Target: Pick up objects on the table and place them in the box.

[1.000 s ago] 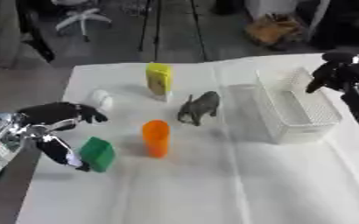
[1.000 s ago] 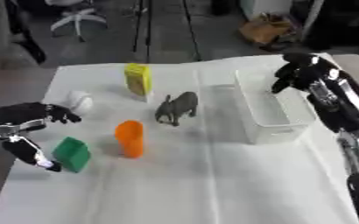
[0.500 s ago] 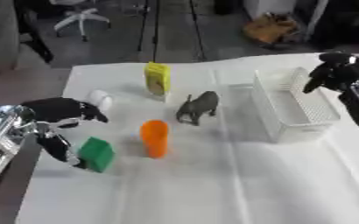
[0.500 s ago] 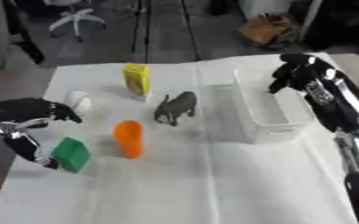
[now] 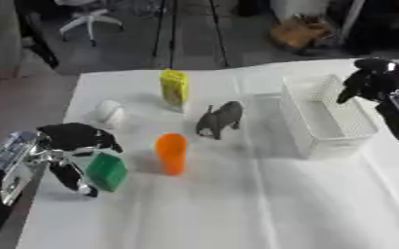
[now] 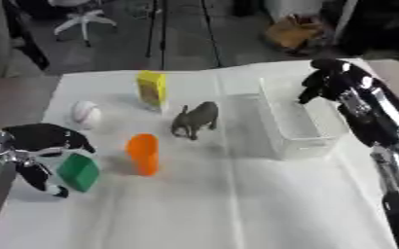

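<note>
At the table's left edge the left hand [image 5: 73,138] curls over the green block [image 5: 107,171], fingers above and thumb beside it; whether it actually grips is unclear. The white ball [image 5: 110,112] lies near the left edge, farther back. The orange cup [image 5: 172,153] stands upright mid-table with bare cloth in front of it. The yellow carton [image 5: 175,89] stands upright toward the far edge. The elephant [image 5: 219,119] stands with its long axis slanting, head toward the near-left. The box [image 5: 326,118] runs lengthwise front to back near the right edge, open on top. The right hand [image 5: 372,81] hangs over the box's far right corner, fingers curled, holding nothing.
</note>
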You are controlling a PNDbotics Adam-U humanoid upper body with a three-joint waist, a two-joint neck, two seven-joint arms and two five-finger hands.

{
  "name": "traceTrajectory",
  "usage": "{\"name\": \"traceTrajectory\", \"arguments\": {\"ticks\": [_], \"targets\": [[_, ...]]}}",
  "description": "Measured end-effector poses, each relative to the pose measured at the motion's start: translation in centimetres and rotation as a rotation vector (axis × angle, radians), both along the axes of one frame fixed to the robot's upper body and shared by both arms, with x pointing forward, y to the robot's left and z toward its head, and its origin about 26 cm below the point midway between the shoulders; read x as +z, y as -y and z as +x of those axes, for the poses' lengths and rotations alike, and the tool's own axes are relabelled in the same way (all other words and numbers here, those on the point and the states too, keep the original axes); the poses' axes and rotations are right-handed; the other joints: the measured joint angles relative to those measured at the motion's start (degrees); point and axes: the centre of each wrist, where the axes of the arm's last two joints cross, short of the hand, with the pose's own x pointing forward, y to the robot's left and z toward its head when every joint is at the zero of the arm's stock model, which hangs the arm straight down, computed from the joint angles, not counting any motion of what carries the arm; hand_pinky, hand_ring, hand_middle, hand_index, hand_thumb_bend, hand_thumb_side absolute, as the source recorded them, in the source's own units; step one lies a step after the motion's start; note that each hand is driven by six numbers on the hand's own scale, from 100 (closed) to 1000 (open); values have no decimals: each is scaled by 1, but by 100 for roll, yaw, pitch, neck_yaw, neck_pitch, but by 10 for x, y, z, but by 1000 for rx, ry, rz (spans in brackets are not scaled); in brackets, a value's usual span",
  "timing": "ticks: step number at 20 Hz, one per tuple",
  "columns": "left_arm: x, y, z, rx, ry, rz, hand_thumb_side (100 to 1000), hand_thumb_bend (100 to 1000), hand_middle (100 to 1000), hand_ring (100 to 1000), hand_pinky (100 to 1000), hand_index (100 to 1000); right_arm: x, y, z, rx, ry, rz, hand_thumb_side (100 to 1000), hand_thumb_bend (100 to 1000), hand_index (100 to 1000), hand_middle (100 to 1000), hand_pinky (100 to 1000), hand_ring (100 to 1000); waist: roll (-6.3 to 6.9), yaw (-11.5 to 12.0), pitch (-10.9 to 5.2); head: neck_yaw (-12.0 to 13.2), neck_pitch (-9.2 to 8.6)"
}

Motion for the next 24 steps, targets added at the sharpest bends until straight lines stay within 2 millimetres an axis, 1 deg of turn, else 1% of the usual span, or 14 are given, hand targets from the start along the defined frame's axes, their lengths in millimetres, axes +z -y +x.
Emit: {"name": "traceTrajectory", "arguments": {"ticks": [5,6,7,8,9,10,11,12,13,18,19,21,23,24], "targets": [[-4,1,1,-10,45,-41,349,754,761,751,722,889,0,0,0,0,0,0,675,100,853,624,581,584,0,-3,0,0,0],[-5,1,1,-10,53,-49,339,641,680,684,690,811,0,0,0,0,0,0,674,100,853,624,581,585,0,-3,0,0,0],[-6,0,1,-11,60,-56,339,641,680,684,690,811,0,0,0,1,0,0,674,100,853,624,581,585,0,-4,0,0,0],[-7,-1,2,-12,66,-61,336,586,627,660,684,768,0,0,0,1,-1,0,674,100,853,625,581,585,0,-4,0,0,0],[-8,-1,2,-13,72,-66,336,586,627,660,684,768,0,0,0,1,-1,0,674,100,853,625,581,585,0,-4,0,-1,0],[-9,-2,2,-13,75,-70,327,452,528,575,657,637,0,0,0,1,-1,0,674,100,852,625,581,585,0,-4,0,-2,0],[-10,-2,2,-12,77,-72,326,419,501,551,646,605,0,0,0,1,-1,0,675,100,852,625,581,584,0,-4,0,-2,0],[-10,-3,2,-9,78,-73,326,419,501,551,646,605,0,0,0,1,-1,1,675,100,852,625,581,584,0,-4,0,-2,0],[-11,-3,2,-5,77,-74,309,312,366,466,613,451,0,0,0,1,-1,1,676,100,852,625,581,584,0,-4,0,-2,0],[-11,-4,3,38,51,-78,308,305,358,462,612,443,0,0,0,2,-2,2,676,100,852,625,581,584,0,-3,0,-7,0],[-11,-5,3,45,47,-80,301,270,339,456,603,414,0,0,0,2,-2,2,674,100,851,626,581,585,0,-3,0,-11,0],[-8,-5,4,63,44,-92,315,269,351,463,607,424,0,0,0,2,-2,2,674,100,851,626,581,584,-1,2,0,-25,1],[5,-3,6,73,70,-126,325,283,364,471,607,442,0,0,0,2,-2,3,673,100,851,626,582,585,-2,6,-2,-31,19],[18,0,9,72,101,-152,325,283,364,471,607,442,0,0,0,2,-2,3,673,100,851,626,582,585,-2,7,-2,-33,26]]}}
